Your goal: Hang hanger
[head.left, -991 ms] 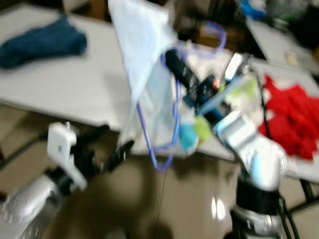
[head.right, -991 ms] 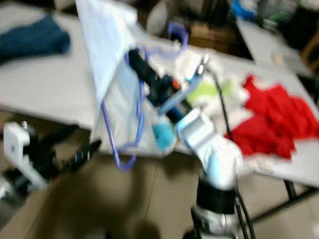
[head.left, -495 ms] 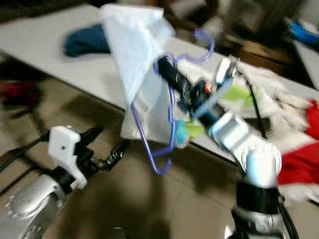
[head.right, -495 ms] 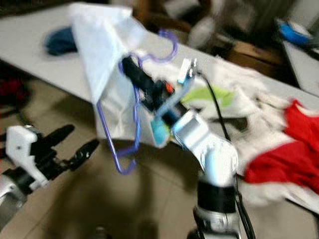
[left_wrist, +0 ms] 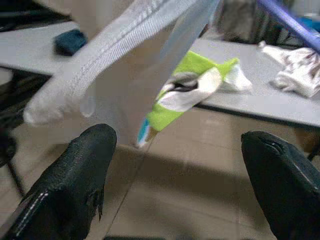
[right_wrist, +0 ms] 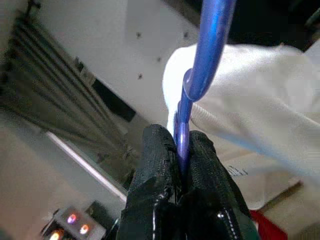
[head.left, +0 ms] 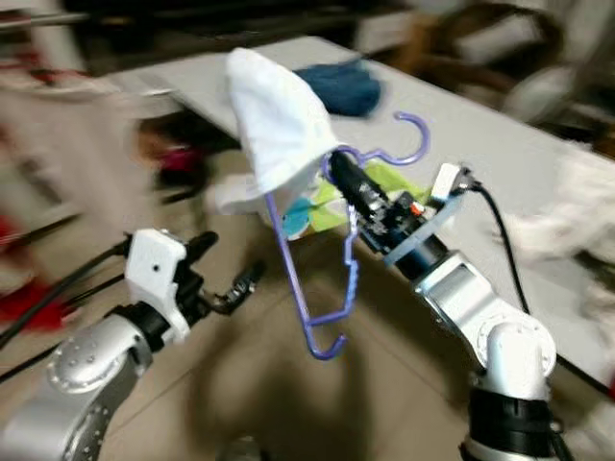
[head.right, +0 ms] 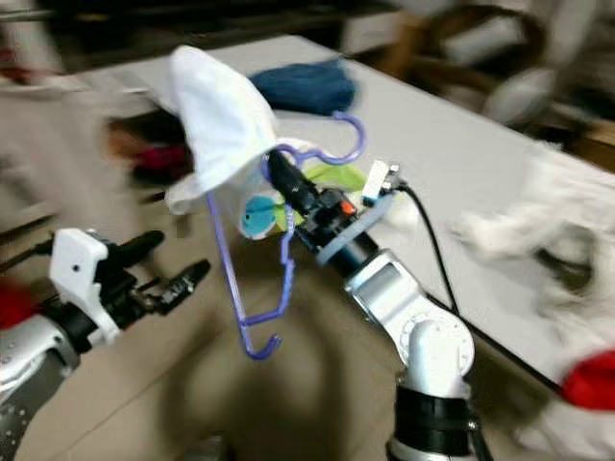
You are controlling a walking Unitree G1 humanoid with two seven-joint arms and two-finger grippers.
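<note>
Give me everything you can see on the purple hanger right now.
The purple hanger looks like thin plastic, with a curved hook at the top and a small hook at its lower end. It hangs tilted above the floor, pinched in the shut right claw. A white garment drapes over its upper part.

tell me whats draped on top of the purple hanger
A white cloth is draped over the upper part of the purple hanger, which the right gripper pinches between its fingers. The cloth covers that end of the hanger; the hook and lower loop stay bare.
</note>
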